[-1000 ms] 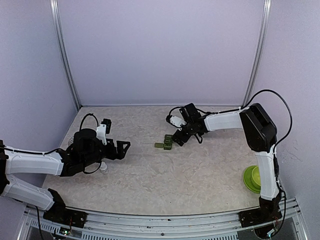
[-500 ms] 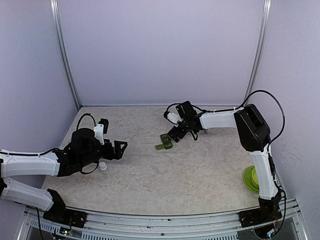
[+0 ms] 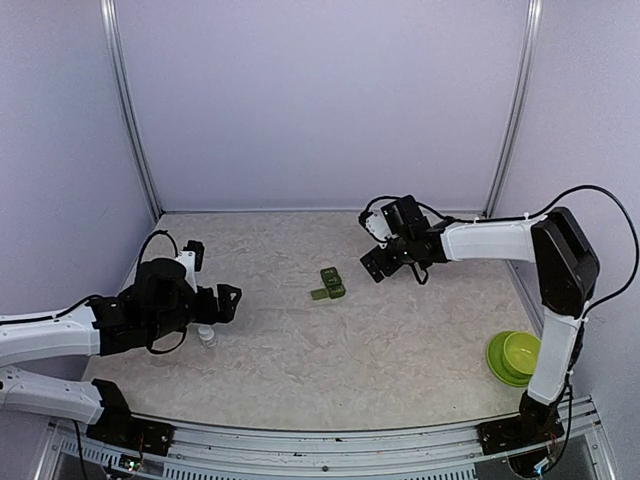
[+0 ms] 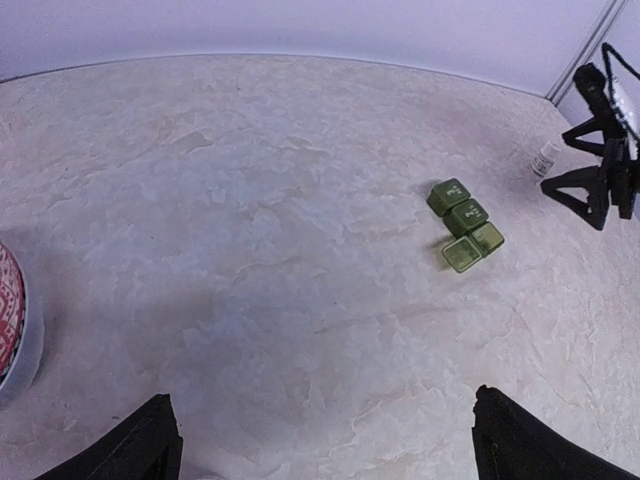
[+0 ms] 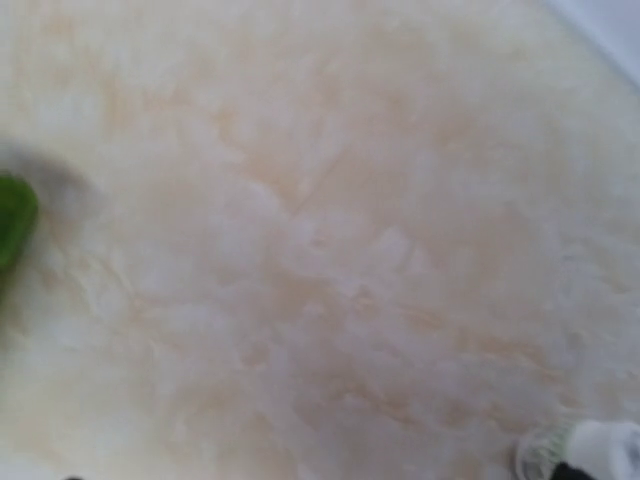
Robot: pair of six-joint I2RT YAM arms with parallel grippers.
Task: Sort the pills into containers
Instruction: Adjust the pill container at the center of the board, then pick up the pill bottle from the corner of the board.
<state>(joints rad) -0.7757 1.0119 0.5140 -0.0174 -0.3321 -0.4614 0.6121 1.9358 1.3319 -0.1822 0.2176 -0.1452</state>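
One green pill organiser [image 3: 328, 284] with three compartments sits mid-frame. There are two small clear vials: the near vial [image 3: 207, 337] at lower left and the far vial [image 4: 545, 158] at upper right. At lower right are what seem to be two nested green bowls [image 3: 513, 356].

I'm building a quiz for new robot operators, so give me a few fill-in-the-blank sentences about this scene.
The pill organizer lying mid-table is ____ in colour.
The stacked bowls sit beside the ____ arm's base.
The left gripper stands ____, holding nothing.
Missing words: green; right; open.
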